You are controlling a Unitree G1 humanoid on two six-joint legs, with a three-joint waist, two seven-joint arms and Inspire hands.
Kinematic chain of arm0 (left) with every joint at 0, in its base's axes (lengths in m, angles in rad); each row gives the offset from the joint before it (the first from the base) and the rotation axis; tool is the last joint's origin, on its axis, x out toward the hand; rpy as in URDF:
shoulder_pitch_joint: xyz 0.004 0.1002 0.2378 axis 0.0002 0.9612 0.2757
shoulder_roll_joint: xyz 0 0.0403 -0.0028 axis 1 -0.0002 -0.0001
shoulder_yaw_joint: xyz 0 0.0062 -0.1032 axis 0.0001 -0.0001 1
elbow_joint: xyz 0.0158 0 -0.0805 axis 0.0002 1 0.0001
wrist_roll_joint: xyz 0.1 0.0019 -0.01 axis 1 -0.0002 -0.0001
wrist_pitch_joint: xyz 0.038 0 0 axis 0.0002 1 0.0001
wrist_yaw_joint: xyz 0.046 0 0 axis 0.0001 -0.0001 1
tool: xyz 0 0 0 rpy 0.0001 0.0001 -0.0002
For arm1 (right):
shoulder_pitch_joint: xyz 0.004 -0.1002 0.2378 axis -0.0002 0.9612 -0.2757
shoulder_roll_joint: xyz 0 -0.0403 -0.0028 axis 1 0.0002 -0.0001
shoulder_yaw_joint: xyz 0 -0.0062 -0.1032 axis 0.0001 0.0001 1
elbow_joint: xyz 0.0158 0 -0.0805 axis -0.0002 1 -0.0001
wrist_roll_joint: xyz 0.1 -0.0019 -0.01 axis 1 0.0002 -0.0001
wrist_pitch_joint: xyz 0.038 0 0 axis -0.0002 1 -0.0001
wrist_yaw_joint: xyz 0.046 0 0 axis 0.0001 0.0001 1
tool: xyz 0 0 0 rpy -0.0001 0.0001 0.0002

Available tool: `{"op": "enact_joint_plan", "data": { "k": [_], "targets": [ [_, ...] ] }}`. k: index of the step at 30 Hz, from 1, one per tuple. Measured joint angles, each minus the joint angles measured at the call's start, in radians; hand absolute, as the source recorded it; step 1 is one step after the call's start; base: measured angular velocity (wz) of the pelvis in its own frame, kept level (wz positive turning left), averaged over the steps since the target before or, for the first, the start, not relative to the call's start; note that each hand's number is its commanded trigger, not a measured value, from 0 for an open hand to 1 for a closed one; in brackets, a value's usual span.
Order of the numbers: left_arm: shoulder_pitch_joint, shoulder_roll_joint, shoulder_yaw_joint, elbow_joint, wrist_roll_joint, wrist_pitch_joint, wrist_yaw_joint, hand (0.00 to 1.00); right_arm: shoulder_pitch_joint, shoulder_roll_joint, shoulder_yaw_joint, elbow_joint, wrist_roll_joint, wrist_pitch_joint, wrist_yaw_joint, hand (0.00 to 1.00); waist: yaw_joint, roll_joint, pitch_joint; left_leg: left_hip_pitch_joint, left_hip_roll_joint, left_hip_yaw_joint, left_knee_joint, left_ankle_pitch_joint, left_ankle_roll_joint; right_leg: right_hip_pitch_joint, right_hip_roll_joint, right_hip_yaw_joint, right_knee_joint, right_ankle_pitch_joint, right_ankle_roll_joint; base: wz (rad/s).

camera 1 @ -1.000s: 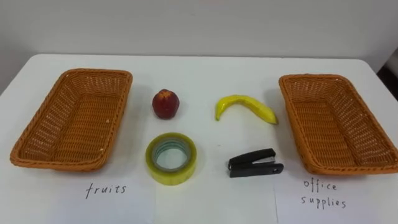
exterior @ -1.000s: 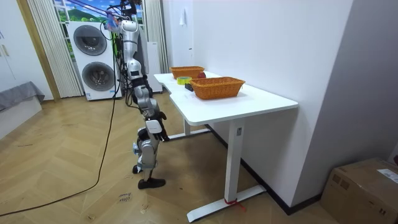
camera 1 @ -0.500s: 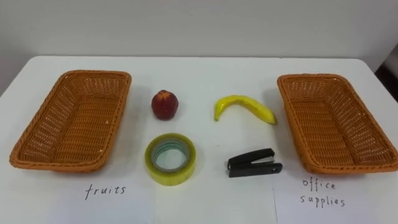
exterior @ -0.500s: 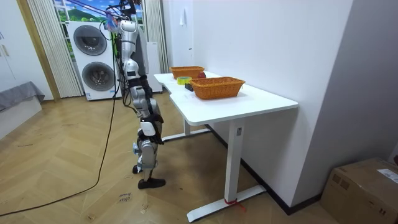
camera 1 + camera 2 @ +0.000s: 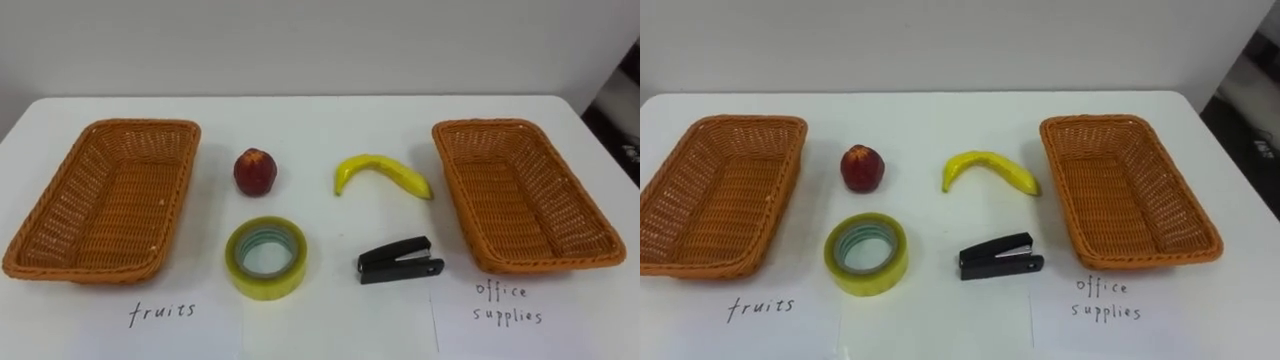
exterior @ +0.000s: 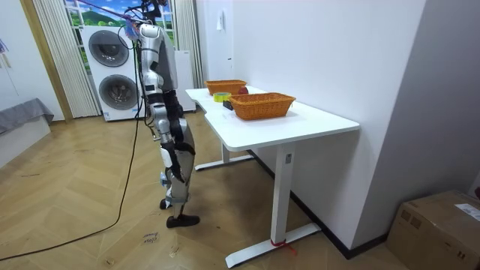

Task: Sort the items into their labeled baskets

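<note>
Table (image 5: pixel 310 115) layout, referenced to tape roll (image 5: pixel 265 258): peach (image 5: pixel 255 171) just behind it; stapler (image 5: pixel 400 261) to its right; banana (image 5: pixel 382 175) behind-right; left basket (image 5: pixel 140 126) left of it; right basket (image 5: pixel 485 125) far right.

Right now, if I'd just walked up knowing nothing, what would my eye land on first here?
Two empty wicker baskets stand out: the left basket and the right basket, at either end of the white table. Between them lie a red fruit and a banana at the back, with a tape roll and a black stapler in front.
</note>
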Motion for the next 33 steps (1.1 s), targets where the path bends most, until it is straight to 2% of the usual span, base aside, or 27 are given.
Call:
{"op": "enact_joint_plan", "data": {
  "k": [12, 14, 19, 23, 28, 33],
  "targets": [
    [0.007, 0.006, 0.018, -0.003, 0.002, -0.009, 0.003, 0.0, 0.007, -0.011, -0.112, -0.197, 0.027, -0.041, -0.177, 0.0, -0.034, 0.004, 0.0, 0.0, 0.0, 0.005, 0.001, -0.001, 0.001, -0.003, 0.001, 0.004, 0.001, 0.001, 0.001, 0.0],
    [0.012, 0.006, 0.018, -0.024, 0.002, -0.009, 0.003, 0.0, 0.007, -0.018, -0.138, -0.223, 0.073, -0.055, -0.219, 0.0, -0.036, 0.0, -0.0003, 0.001, -0.001, 0.007, 0.0, -0.001, 0.001, -0.003, 0.001, 0.004, 0.006, 0.0, 0.002, 0.0],
    [0.016, 0.009, 0.045, -0.052, 0.003, -0.014, -0.002, 0.0, 0.005, -0.033, -0.201, -0.361, 0.101, -0.063, -0.327, 0.0, -0.036, -0.01, -0.0006, -0.004, -0.002, 0.009, -0.001, -0.001, 0.001, -0.019, -0.001, 0.012, 0.017, -0.006, 0.003, -0.03],
    [0.019, 0.018, 0.044, -0.061, 0.019, -0.02, -0.002, 0.0, 0.013, -0.049, -0.206, -0.553, 0.097, -0.11, -0.458, 0.0, -0.037, -0.015, 0.0001, -0.02, -0.003, 0.009, 0.001, -0.001, 0.001, -0.046, -0.001, 0.019, 0.035, -0.011, 0.001, -0.07],
    [0.035, 0.02, 0.044, -0.096, 0.064, -0.033, -0.002, 0.0, 0.014, -0.07, -0.207, -0.684, 0.064, -0.151, -0.584, 0.0, -0.038, -0.015, 0.0003, -0.019, -0.002, 0.008, -0.001, -0.001, 0.001, -0.045, 0.0, 0.019, 0.033, -0.011, 0.001, 0.0],
    [0.036, 0.02, 0.044, -0.115, 0.067, -0.034, -0.006, 0.0, 0.01, -0.071, -0.207, -0.782, 0.005, -0.164, -0.661, 0.0, -0.037, -0.017, 0.0006, -0.022, -0.003, 0.009, -0.007, -0.001, 0.001, -0.048, 0.0, 0.014, 0.032, -0.012, 0.002, 0.0]
  ]
}}
